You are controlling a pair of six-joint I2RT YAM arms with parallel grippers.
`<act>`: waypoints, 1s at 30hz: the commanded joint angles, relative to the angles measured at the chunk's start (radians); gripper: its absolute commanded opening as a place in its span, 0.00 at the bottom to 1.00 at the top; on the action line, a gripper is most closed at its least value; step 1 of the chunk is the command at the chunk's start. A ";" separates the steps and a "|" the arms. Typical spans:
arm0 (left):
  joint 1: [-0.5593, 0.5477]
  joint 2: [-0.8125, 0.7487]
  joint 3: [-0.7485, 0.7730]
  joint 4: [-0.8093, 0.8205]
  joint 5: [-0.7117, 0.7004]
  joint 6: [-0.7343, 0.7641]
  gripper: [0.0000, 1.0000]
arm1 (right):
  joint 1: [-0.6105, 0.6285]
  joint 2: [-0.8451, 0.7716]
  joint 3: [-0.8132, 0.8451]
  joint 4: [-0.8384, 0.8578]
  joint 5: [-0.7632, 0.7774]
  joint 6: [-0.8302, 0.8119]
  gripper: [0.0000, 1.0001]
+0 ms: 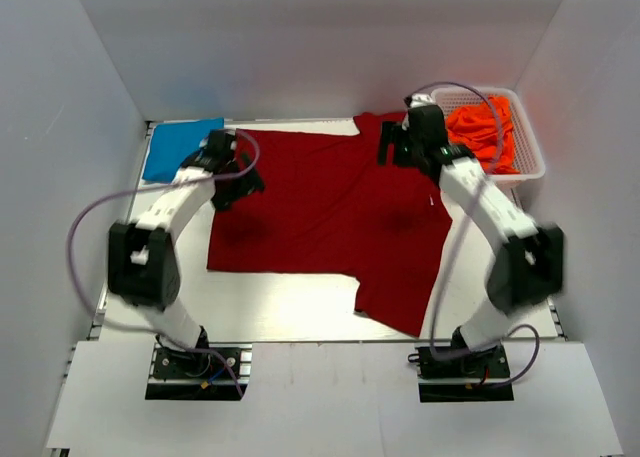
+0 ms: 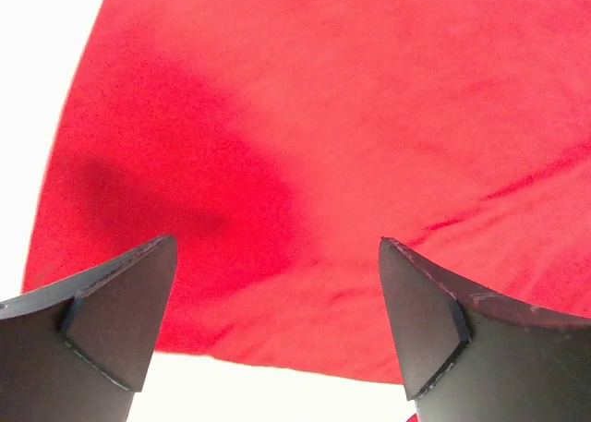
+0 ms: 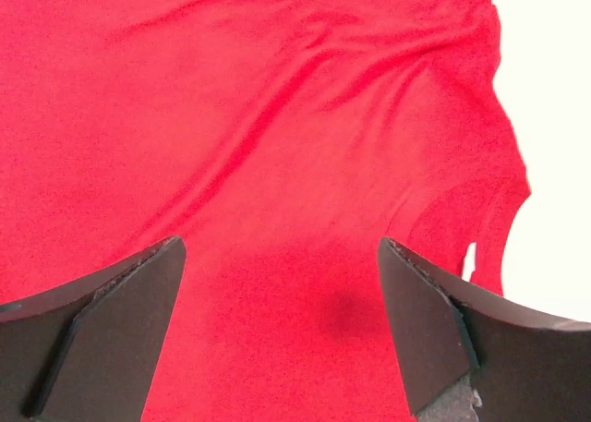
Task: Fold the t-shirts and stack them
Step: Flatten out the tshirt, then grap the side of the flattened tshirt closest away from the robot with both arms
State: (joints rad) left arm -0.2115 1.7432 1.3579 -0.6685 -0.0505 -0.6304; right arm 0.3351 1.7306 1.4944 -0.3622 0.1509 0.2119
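A dark red t-shirt lies spread flat across the middle of the table. My left gripper hovers open over its far left part, near the hem edge. My right gripper hovers open over its far right part, near the neck opening with the small white tag; red cloth fills that view. Both grippers are empty. A bright blue t-shirt lies folded at the far left. Bright orange t-shirts are bunched in a basket at the far right.
The white mesh basket holding the orange cloth stands at the back right corner. White walls close in the table on the left, back and right. The bare table surface shows in front of the red shirt.
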 commanded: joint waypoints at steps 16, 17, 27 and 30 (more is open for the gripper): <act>0.227 -0.386 -0.602 -0.057 -0.112 -0.279 0.74 | 0.139 -0.772 -0.766 -0.329 0.018 0.501 0.90; 0.227 -0.369 -0.618 -0.046 -0.100 -0.279 0.70 | 0.148 -0.778 -0.772 -0.345 0.018 0.517 0.90; 0.236 -0.341 -0.700 0.050 -0.037 -0.279 0.00 | 0.226 -0.806 -0.950 -0.451 -0.122 0.670 0.86; 0.236 -0.341 -0.689 0.030 -0.046 -0.279 0.00 | 0.275 -0.780 -0.974 -0.432 -0.189 0.682 0.82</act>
State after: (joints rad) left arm 0.0235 1.3922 0.6945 -0.6548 -0.0860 -0.9031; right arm 0.5789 0.9371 0.5270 -0.7879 0.0517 0.8433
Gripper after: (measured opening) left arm 0.018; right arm 0.830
